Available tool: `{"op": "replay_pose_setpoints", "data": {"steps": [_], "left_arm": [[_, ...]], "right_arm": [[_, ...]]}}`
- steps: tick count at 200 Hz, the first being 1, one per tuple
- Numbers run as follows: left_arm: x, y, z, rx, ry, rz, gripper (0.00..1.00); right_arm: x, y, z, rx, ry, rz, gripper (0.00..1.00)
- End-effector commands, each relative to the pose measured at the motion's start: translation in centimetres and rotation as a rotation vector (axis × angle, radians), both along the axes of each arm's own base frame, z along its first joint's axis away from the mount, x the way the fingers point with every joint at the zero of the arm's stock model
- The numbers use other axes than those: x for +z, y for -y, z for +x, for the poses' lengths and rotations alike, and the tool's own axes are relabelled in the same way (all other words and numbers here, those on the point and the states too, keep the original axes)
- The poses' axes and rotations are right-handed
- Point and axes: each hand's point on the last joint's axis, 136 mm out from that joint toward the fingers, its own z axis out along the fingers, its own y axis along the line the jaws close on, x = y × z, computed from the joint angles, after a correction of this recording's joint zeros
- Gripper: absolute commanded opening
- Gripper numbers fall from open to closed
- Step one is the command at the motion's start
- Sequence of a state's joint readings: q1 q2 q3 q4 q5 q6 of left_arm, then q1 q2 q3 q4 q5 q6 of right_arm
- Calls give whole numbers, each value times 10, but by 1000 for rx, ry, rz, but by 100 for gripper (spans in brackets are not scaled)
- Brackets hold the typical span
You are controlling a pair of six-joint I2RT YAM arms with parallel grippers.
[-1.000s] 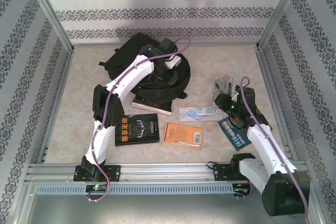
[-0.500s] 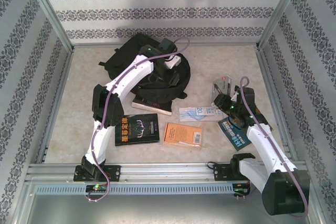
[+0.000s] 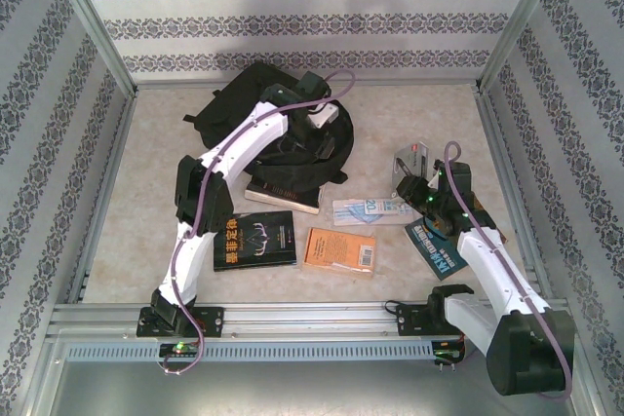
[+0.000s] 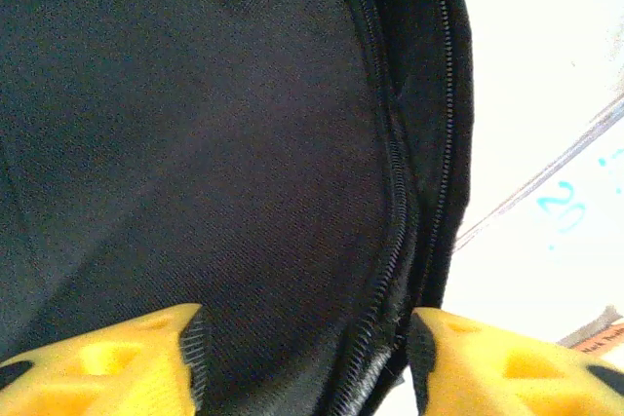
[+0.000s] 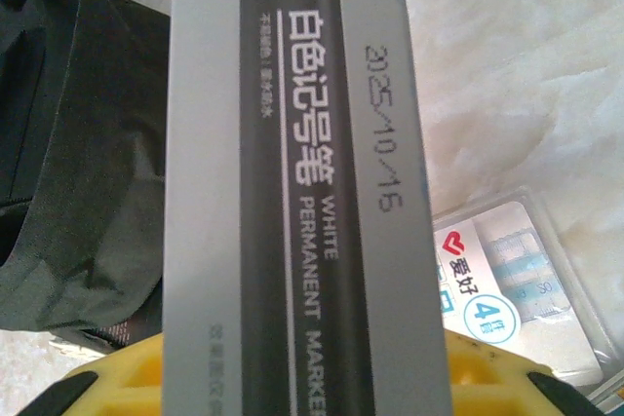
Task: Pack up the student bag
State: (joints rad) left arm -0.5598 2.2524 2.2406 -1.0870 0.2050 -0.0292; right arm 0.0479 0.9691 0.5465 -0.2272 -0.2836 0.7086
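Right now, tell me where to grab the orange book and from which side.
Grip the orange book by its near long edge, from above. It lies flat and thin, so an edge pinch is likely the only hold; that edge faces bare table, while the black book and a clear packet sit close on its left and far sides.

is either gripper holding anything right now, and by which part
Right gripper holds the marker box by one end. Left gripper stands open over the student bag, holding nothing.
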Motion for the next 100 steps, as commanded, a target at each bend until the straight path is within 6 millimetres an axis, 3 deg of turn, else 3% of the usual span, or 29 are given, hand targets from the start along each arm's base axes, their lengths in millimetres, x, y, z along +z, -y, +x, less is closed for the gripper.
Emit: {"op": "replay_pose_setpoints", "data": {"steps": [1,49,74,100], "left_arm": [[-5,-5,17,8,29,13,55],[-12,-1,16,2,7,-1,61],[-14,0,12,-7,-6,-2,70],[-18,2,7,-24,-19,1,73]], "right_arm": [[16,-2,10,17,66,9,27],[14,-2,11,18,62,11,27],[14,-3,11,21,64,11,27],[12,-3,11,18,62,14,27]]}}
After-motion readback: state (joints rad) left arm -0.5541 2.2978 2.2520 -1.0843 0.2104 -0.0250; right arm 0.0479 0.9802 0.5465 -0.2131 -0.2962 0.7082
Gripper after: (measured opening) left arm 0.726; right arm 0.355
